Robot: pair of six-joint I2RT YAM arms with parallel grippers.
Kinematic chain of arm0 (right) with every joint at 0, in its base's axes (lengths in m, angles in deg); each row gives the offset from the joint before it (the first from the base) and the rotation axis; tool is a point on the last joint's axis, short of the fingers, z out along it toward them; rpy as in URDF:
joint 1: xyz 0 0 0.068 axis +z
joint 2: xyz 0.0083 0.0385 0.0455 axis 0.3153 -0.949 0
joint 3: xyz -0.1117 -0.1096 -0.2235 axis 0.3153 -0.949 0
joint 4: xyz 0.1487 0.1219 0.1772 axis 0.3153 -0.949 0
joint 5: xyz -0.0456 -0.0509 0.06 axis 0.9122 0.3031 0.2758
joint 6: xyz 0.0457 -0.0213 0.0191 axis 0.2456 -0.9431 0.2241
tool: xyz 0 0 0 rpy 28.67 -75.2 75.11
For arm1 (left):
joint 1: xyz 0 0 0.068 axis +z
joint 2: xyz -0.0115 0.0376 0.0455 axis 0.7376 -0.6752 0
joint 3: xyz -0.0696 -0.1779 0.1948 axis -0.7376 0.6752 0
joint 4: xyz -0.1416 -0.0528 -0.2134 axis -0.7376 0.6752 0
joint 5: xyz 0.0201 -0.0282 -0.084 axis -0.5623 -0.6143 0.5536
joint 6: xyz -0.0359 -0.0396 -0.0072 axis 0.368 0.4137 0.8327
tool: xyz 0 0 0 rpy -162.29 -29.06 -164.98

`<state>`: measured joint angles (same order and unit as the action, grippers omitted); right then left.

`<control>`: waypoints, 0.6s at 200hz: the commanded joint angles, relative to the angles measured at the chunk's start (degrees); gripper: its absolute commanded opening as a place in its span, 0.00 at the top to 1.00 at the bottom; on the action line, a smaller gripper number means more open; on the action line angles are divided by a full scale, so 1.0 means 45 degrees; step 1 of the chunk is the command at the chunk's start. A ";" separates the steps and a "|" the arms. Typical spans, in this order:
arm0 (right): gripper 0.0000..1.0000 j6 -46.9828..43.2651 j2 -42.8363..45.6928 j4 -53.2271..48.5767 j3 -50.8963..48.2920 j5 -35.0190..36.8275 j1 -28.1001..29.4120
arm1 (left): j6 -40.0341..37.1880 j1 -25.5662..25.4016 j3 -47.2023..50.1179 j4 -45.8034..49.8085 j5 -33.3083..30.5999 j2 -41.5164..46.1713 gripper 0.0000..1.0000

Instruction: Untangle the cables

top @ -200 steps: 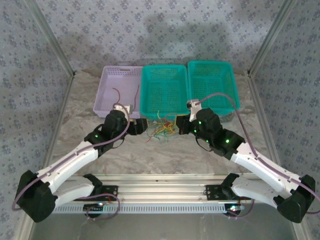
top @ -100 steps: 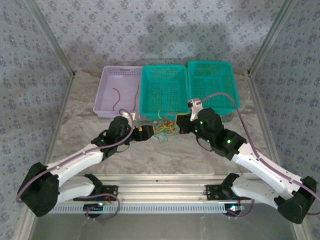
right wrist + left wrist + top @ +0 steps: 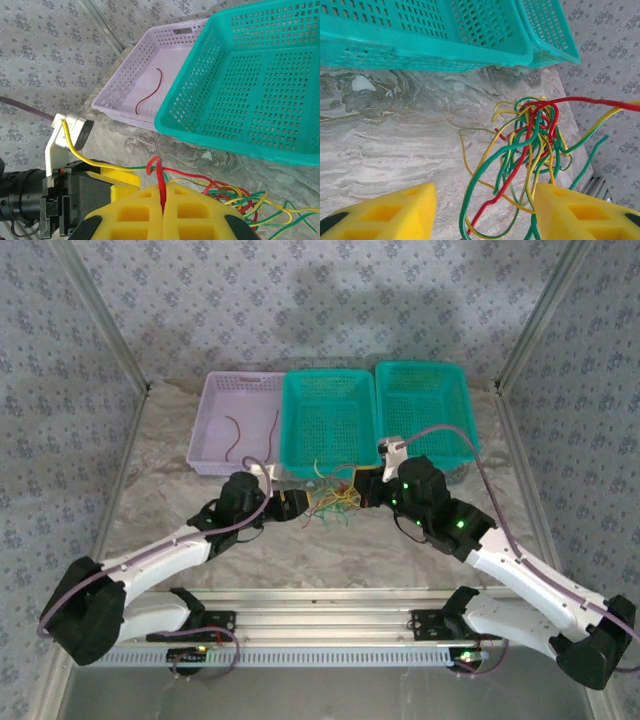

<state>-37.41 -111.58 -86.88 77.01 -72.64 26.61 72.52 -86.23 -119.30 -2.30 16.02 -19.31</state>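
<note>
The cables (image 3: 332, 500) are a tangle of thin red, green and yellow wires on the marble table in front of the middle teal basket. My left gripper (image 3: 300, 502) is at the tangle's left side. In the left wrist view it (image 3: 485, 210) is open, with its yellow fingers (image 3: 385, 215) either side of green, red and yellow loops of the cables (image 3: 530, 145). My right gripper (image 3: 362, 488) is at the tangle's right side. In the right wrist view it (image 3: 162, 197) is shut on a red cable (image 3: 159, 177) that loops up from between its pads.
A lilac basket (image 3: 255, 400) at the back left holds two loose red wires (image 3: 232, 435). Two teal baskets (image 3: 330, 425) (image 3: 425, 410) stand beside it and look empty. The baskets' front walls (image 3: 420, 50) are close behind the tangle. Patterned walls enclose the table.
My left gripper has moved right onto the tangle and its jaws have narrowed around several strands. The right gripper stays shut on the red cable and has hardly moved.
</note>
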 commanded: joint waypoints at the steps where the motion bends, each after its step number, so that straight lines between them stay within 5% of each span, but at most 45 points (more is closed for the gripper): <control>1: 1.00 0.0174 0.0383 0.0599 0.0160 0.0090 -0.0056 | 0.0214 -0.0072 0.0019 -0.0914 0.0579 -0.0247 0.47; 50: 1.00 0.0182 0.0373 0.0621 0.0161 0.0109 -0.0076 | 0.0323 -0.0091 0.0311 -0.1082 0.1008 -0.0378 0.43; 120: 1.00 0.0270 0.0207 0.0736 0.0251 -0.0216 -0.0076 | 0.0342 -0.0087 0.0213 -0.1213 0.0888 -0.0528 0.70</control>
<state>-37.24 -111.06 -86.11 77.01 -72.84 26.50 74.09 -86.29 -117.66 -5.52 19.32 -20.90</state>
